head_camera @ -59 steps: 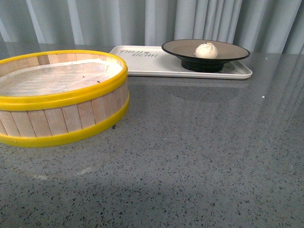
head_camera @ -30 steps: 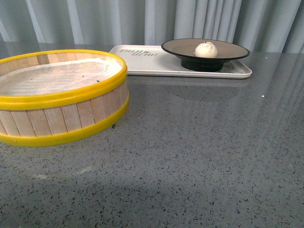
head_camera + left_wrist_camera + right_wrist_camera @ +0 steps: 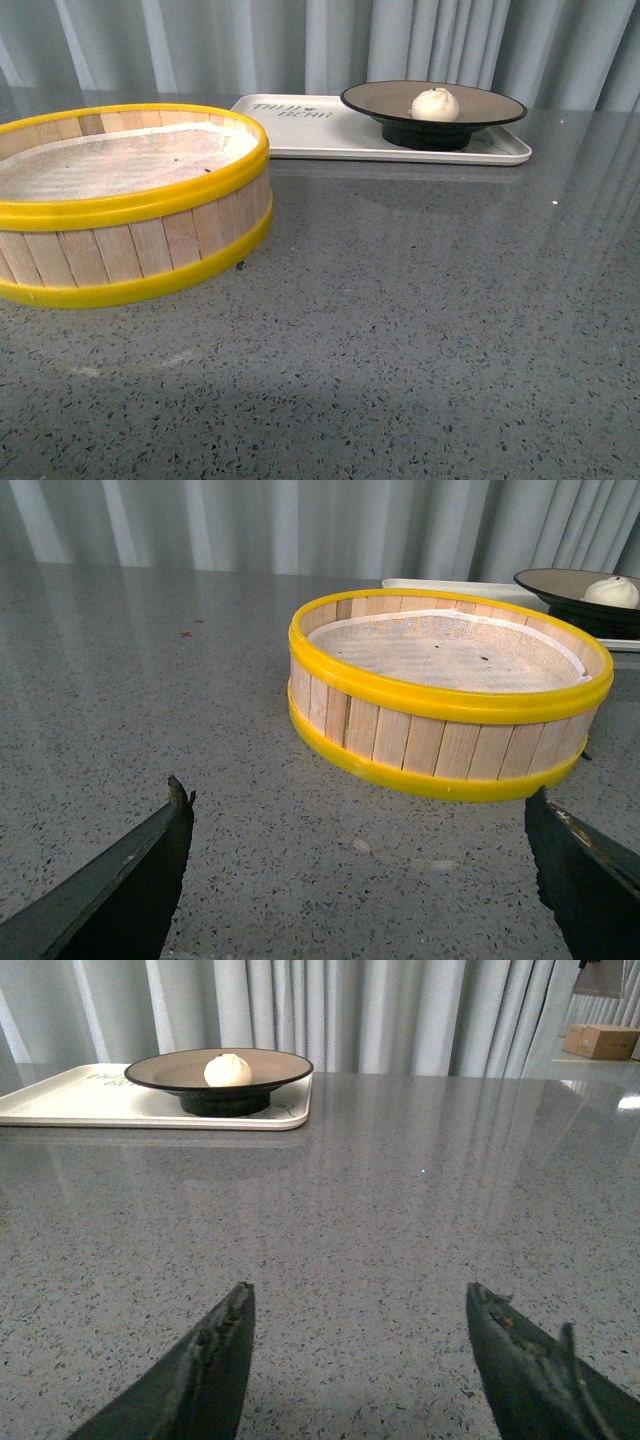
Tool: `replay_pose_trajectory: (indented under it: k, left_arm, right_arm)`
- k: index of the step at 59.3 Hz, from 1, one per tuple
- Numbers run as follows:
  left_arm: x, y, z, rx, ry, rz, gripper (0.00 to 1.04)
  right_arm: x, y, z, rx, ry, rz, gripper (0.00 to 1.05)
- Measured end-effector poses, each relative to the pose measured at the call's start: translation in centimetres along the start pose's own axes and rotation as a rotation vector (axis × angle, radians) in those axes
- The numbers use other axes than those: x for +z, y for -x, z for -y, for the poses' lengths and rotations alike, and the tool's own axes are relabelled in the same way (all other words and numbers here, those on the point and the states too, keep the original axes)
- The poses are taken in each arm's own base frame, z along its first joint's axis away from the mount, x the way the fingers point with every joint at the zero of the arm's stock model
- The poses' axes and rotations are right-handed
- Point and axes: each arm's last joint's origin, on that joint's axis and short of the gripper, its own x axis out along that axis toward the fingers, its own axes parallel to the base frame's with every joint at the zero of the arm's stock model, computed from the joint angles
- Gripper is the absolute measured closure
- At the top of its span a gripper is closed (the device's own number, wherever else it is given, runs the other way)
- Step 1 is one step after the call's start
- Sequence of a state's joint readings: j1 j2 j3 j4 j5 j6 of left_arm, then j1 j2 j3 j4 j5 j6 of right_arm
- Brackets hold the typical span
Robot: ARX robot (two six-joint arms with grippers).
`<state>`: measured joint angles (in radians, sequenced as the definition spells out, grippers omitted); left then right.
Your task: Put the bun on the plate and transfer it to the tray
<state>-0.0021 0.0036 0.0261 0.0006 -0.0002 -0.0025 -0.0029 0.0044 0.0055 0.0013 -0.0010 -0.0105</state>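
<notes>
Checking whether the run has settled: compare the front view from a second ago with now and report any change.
Nothing visibly changed. The bun sits on the plate, the plate on the tray, and the steamer basket is where it was. Both tools are open and empty in the wrist views.

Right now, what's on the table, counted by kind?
Bun: 1
Plate: 1
Tray: 1
Steamer basket: 1
Total: 4
</notes>
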Motion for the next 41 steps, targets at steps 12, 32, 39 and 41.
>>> replay_pose_trajectory:
  k: [12,32,39,41]
  left_arm:
    - [0.0,0.0,0.0,0.0,0.0,0.0,0.07]
    - [0.0,0.0,0.0,0.0,0.0,0.0,0.07]
    - [0.0,0.0,0.0,0.0,0.0,0.0,0.07]
    - [0.0,0.0,0.0,0.0,0.0,0.0,0.07]
  right_arm:
    - [0.0,0.0,0.0,0.0,-0.002,0.0,0.07]
    - [0.0,0.0,0.0,0.0,-0.003,0.0,0.08]
    - [0.0,0.0,0.0,0.0,-0.003,0.0,0.08]
    - [0.0,0.0,0.0,0.0,-0.003,0.0,0.08]
